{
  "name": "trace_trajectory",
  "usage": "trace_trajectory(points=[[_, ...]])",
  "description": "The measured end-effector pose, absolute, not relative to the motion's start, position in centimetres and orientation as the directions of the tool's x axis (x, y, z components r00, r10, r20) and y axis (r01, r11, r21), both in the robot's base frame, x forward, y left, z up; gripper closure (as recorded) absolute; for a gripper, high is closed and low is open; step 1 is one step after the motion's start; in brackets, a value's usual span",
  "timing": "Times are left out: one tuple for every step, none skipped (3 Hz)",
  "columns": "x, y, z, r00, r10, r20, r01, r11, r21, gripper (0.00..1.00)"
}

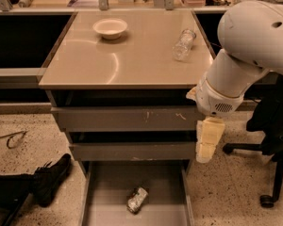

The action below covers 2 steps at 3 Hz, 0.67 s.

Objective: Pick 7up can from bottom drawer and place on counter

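Silvery 7up can (137, 199) lies toppled in the open bottom drawer (104, 187), reachable from above; your gripper (205, 147) hangs well above, off to one side, spread wide

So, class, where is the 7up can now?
Camera view, bottom centre: the 7up can lies in the bottom drawer, the pincer hanging higher, to its right.

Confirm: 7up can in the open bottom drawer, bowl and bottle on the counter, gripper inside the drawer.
The gripper is wrong: the camera view shows it beside the right front of the cabinet, above the bottom drawer, not inside. 7up can, bowl, bottle and counter are as stated.
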<state>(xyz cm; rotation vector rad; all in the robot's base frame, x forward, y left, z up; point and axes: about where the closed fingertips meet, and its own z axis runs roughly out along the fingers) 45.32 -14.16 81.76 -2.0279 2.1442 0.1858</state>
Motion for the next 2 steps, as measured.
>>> trace_trajectory(points=[[45.3,-14.2,81.8,-0.05,-0.975,-0.218,-0.998,0.06,-0.035,0.0],[44.9,-13.5,80.6,-0.039,-0.979,-0.199,-0.998,0.047,-0.037,0.0]])
